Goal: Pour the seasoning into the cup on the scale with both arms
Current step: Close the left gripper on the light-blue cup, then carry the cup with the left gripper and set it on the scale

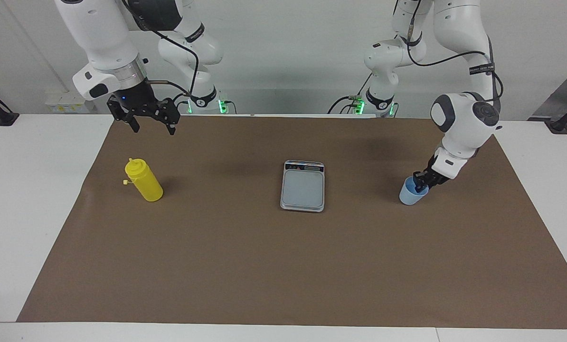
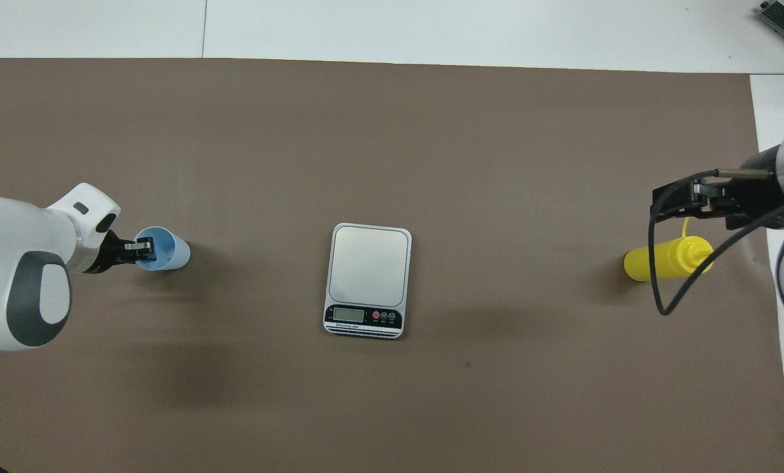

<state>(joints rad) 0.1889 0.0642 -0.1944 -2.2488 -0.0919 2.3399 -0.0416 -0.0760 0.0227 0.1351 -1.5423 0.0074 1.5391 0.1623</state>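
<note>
Left gripper point(image 1: 421, 185): closing on rim of cup point(image 1: 412, 194), toward left arm's table end. Scale point(image 1: 303, 185): mid-table, bare. Seasoning point(image 1: 144, 180): upright, toward right arm's end. Right gripper point(image 1: 151, 125): wide open, empty, raised beside seasoning.

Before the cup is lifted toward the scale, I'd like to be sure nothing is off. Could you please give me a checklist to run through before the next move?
1. Left tool closed on the rim of the cup: not yet, still closing.
2. Cup upright on the mat: ok.
3. Plate of the scale bare, ready for the cup: ok.
4. Stretch of mat between cup and scale free of things: ok.
5. Right tool open, waiting in the air over the mat beside the seasoning bottle: ok.
6. Bottle's nozzle uncapped for pouring: cannot tell.
</note>
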